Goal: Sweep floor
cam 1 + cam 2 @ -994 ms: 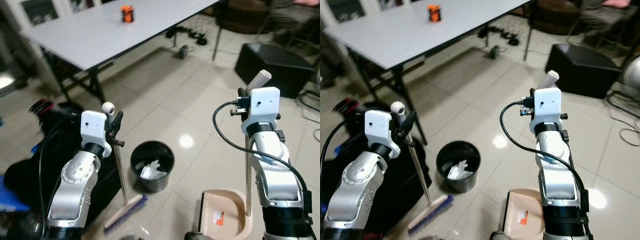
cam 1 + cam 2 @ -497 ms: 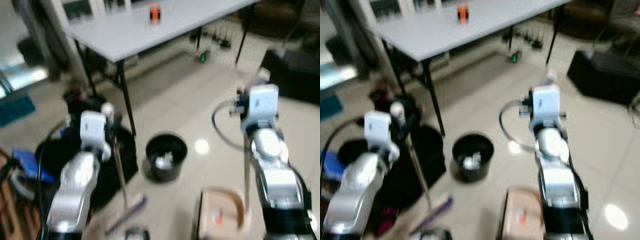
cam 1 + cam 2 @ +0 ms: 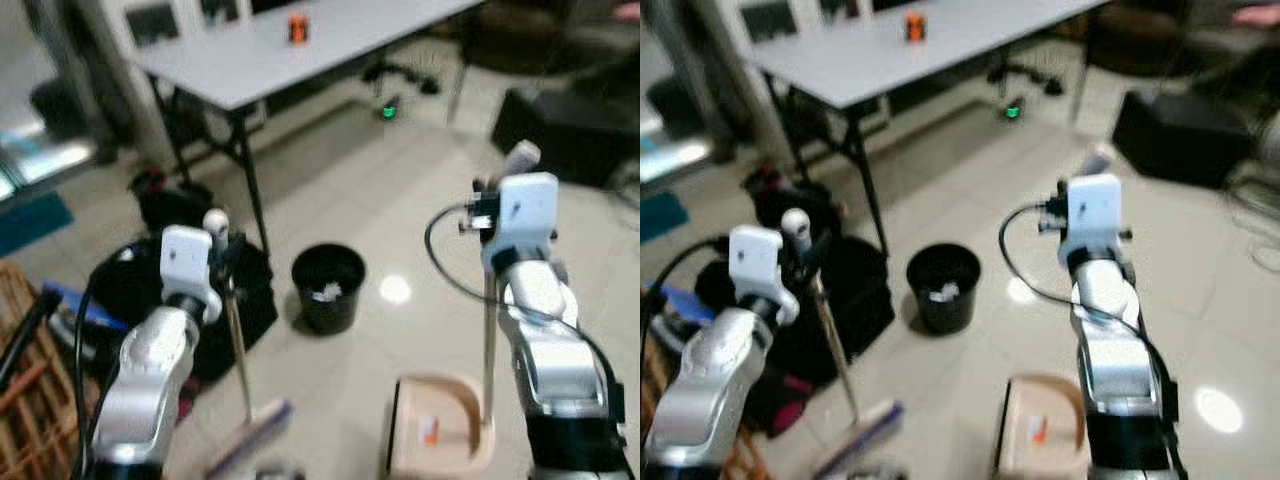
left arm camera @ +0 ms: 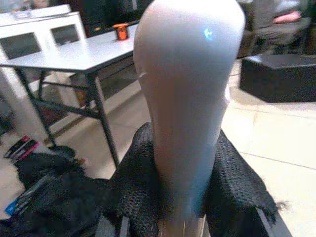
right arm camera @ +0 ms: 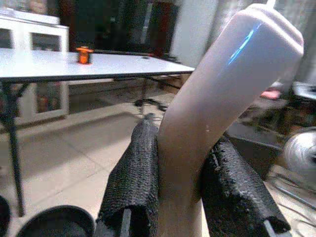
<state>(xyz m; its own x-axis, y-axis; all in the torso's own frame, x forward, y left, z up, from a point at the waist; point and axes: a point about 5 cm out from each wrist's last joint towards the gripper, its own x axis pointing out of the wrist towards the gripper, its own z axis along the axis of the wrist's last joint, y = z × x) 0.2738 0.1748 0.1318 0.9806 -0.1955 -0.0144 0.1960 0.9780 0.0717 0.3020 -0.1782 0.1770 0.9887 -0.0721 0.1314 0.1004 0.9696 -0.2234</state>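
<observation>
The beige plastic dustpan (image 3: 440, 437) rests on the glossy tiled floor (image 3: 330, 215) at the lower right of the frame. Its upright pole ends in a pale curved handle (image 5: 217, 94). The right pincer (image 5: 185, 187) is clamped on that handle, with black padded fingers (image 5: 131, 182) pressed to both sides.

The long-handled broom (image 3: 238, 385) stands at lower left, with its brush head (image 3: 250, 450) touching the floor. The left pincer (image 4: 185, 197) is closed around the broom's white rounded grip (image 4: 187, 89).

A round black waste bin (image 3: 328, 287) holding white scraps sits on the floor at frame centre, between the two arms. A black bag (image 3: 130, 290) lies left of the bin.

Farther back, a long white surface (image 3: 300, 50) on black legs carries a small orange object (image 3: 297, 27) at the upper centre. A black box-shaped seat (image 3: 560, 120) stands at upper right.
</observation>
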